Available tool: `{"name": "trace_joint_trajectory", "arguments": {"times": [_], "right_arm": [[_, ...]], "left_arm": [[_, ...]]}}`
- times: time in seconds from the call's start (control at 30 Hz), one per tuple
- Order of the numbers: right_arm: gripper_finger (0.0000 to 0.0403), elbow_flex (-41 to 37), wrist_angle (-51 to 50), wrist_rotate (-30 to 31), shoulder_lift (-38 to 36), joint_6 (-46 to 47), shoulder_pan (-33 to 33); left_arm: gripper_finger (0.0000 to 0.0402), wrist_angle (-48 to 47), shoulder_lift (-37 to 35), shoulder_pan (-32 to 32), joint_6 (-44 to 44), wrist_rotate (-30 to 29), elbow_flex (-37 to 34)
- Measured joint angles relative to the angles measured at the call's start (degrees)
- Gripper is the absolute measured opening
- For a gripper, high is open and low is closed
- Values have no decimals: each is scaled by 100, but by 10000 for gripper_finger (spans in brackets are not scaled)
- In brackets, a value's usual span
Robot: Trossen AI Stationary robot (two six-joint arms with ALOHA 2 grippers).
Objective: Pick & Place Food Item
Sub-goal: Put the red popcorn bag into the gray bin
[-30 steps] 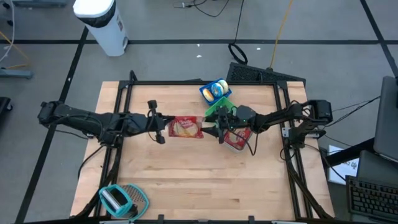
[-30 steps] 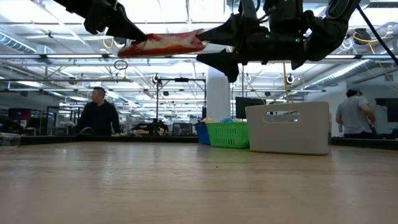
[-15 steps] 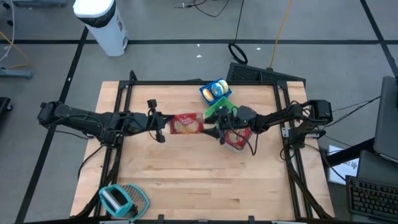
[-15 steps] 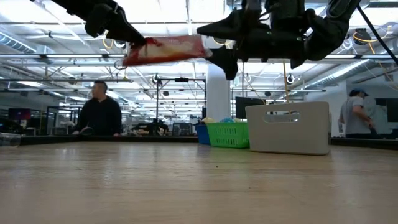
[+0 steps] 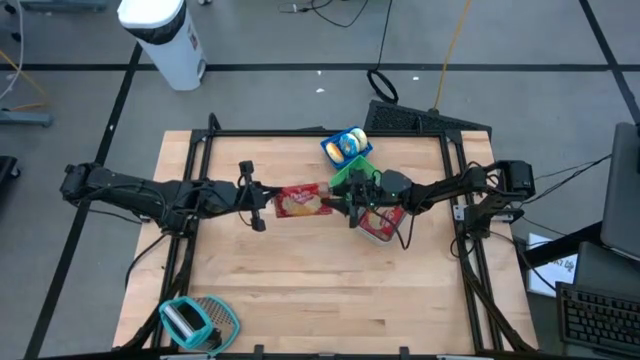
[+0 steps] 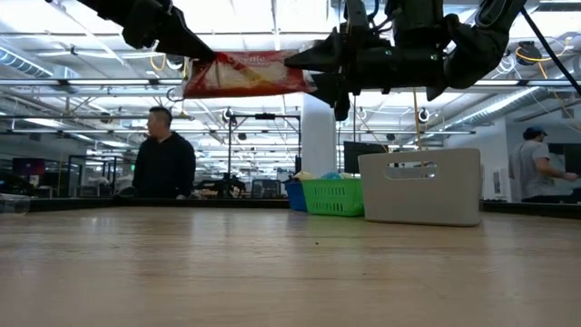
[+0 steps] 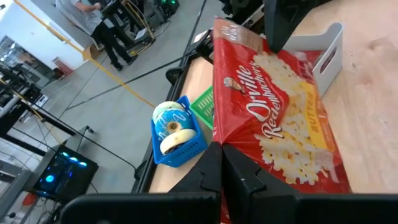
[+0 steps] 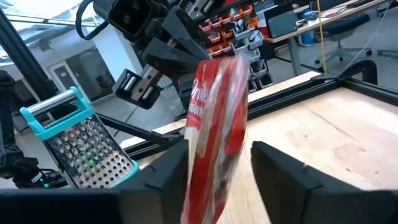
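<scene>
A red popcorn bag (image 5: 300,201) hangs in the air over the middle of the table, between my two arms. My left gripper (image 5: 268,203) is shut on its left end. My right gripper (image 8: 214,171) comes level from the table's right and is open. Its two fingers stand on either side of the bag's right end (image 6: 304,77). A gap shows between the bag and one finger (image 8: 280,168). Beside the other finger (image 8: 168,171) I cannot tell whether they touch. In the low view the bag (image 6: 245,74) shows its printed face. My left gripper pinches the bag's crimped left end (image 7: 217,138) between its two shut fingers. The fingers come about level from the table's left, along the bag's length. The bag is lifted clear of the table and sticks out level toward the right arm, its face tilted up and toward the near side.
A white bin (image 6: 420,186) with a red packet in it stands under the right arm. A green basket (image 5: 352,172) and a blue basket (image 5: 345,146) of food stand at the far side. A teal grater (image 5: 195,320) lies near left. People walk beyond the table.
The bag still has its printed face turned up, much as before. My right gripper's fingers have drawn closer together around the bag's right end. Neither arm has shifted place.
</scene>
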Motion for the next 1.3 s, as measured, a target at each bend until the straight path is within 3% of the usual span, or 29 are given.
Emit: {"name": "trace_joint_trajectory", "arguments": {"times": [0.37, 0.57, 0.73, 0.9, 1.07, 1.3], "right_arm": [[20, 0, -25, -22, 0, -357, 0], [5, 0, -50, -20, 0, -498, 0], [3, 0, -127, -32, 0, -501, -31], [2, 26, -369, -623, -437, -279, -297], [1, 260, -1985, -1041, -1430, -136, -593], [1, 1700, -7079, -741, -2507, -589, -673]], "left_arm": [[5, -4, 0, 0, -182, 3, -2], [18, 0, 0, 18, -1149, -95, 0], [96, 39, -32, 33, -1932, 178, -1], [191, 42, -440, 20, -1919, 295, 0], [255, -109, -1197, -11, -1778, 314, 0], [297, -1272, -1842, 14, -1923, 297, 0]]}}
